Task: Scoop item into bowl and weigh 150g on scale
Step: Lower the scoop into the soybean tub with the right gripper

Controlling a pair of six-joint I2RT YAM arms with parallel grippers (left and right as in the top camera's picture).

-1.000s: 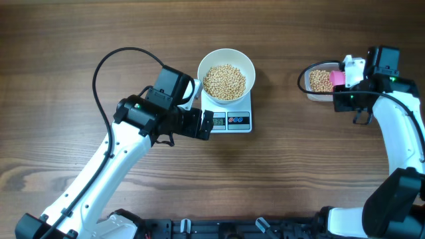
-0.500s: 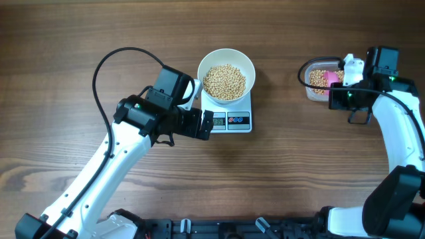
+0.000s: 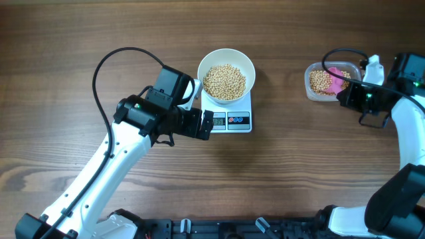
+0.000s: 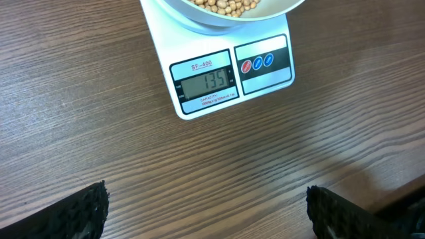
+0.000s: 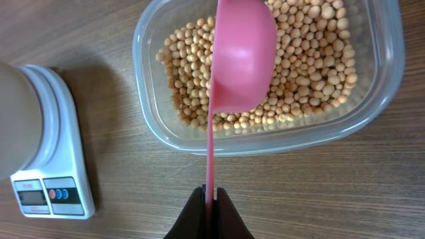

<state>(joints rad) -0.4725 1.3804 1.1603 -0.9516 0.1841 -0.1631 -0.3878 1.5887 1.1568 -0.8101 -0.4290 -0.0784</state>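
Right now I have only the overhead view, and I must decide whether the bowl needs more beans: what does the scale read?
Observer: The scale reads 135.
Operator: Is the right tool gripping the scoop?
Observer: Yes. The right tool is shut on the scoop by its thin handle, with the cup over the beans in the tub.
Operator: And the left tool?
Observer: The left tool is open, with only bare table between its fingers, in front of the scale.
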